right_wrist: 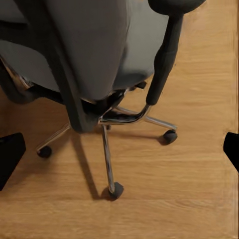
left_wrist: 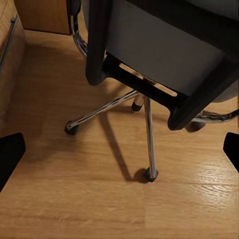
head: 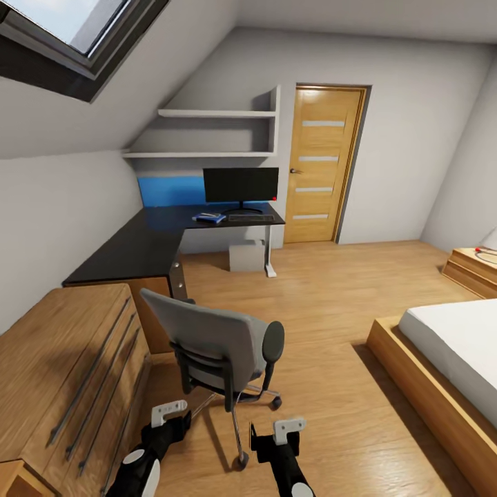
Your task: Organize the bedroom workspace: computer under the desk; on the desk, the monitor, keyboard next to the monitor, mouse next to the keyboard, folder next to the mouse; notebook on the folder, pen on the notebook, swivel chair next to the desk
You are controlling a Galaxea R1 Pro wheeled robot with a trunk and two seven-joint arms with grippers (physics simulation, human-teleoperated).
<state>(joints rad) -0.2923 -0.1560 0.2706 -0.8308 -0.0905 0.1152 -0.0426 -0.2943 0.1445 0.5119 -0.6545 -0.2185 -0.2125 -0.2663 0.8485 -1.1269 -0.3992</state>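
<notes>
Both open tools hover just behind swivel chair.

**Chair set apart from the desk, close before the robot**

The swivel chair is placed on the floor just ahead of both grippers, its back turned to them, with the dresser to its left and the bed well to its right. The desk is found beyond it; the monitor, keyboard and folder are carried on it, the computer beneath
</notes>
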